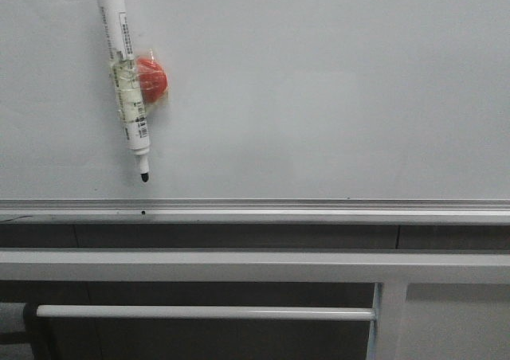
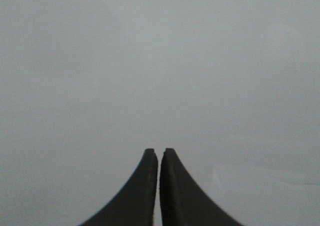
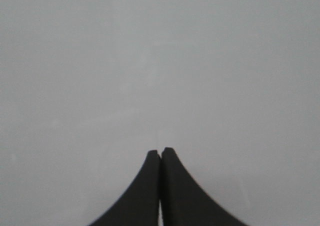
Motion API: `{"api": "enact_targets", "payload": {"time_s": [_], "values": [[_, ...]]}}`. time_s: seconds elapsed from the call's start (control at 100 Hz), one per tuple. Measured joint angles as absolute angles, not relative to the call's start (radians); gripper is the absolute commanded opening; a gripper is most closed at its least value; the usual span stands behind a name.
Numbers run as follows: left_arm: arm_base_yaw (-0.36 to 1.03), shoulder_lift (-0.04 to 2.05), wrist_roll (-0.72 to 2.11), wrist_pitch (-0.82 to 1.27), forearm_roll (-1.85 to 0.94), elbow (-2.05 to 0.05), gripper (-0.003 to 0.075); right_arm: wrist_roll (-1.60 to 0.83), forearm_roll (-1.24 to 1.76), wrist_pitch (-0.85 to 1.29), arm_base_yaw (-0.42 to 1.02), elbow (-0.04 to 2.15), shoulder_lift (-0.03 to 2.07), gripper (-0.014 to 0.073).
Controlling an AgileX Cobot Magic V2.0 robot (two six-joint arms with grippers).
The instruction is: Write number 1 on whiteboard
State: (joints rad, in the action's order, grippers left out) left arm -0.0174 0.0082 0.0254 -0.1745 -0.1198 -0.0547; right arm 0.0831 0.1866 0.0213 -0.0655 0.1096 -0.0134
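Nearest, grippers: we see the left gripper (image 2: 159, 152) and right gripper (image 3: 160, 151) both pressed together, empty.
Rail: silver aluminium rail (image 1: 255, 211) under the board.
Pen: white black-tipped marker pen (image 1: 126, 85) with red disc (image 1: 151, 79), tip down, against the board's left; we judge it light, rigid, best gripped mid-barrel.
Label: barcode print, unreadable.
Board: large pale glossy whiteboard (image 1: 335, 81), slippery, no stroke yet.

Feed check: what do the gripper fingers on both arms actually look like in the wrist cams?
Both look alike. The left gripper and right gripper each show two matte black fingers, broad at the base and curving inward to narrow, blunt tips. No cables, markings or labels are visible on them. Arm links are out of frame, and neither arm shows in the front view.
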Motion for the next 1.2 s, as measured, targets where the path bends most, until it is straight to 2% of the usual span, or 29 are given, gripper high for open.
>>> {"api": "enact_targets", "payload": {"time_s": [0.22, 0.35, 0.52, 0.69, 0.93, 1.2], "values": [[-0.017, 0.134, 0.025, 0.072, -0.098, -0.292, -0.0020, 0.075, 0.174, 0.381, -0.065, 0.321, 0.080, -0.0063], [-0.017, 0.241, 0.025, 0.119, -0.093, -0.375, -0.0020, 0.075, 0.172, 0.593, -0.065, 0.400, 0.171, -0.0064], [-0.017, 0.330, 0.025, 0.090, -0.182, -0.385, -0.0020, 0.075, 0.204, 0.622, -0.065, 0.400, 0.239, -0.0064], [-0.017, 0.363, 0.025, 0.195, -0.268, -0.385, -0.0013, 0.075, 0.208, 0.631, -0.065, 0.400, 0.263, -0.0064], [0.011, 0.363, 0.066, 0.288, -0.342, -0.379, 0.0155, 0.031, 0.215, 0.643, -0.065, 0.400, 0.264, -0.0064], [0.191, 0.363, 0.292, 0.325, -0.517, -0.379, 0.0356, -0.054, 0.240, 0.643, -0.053, 0.400, 0.264, -0.0064]]}}
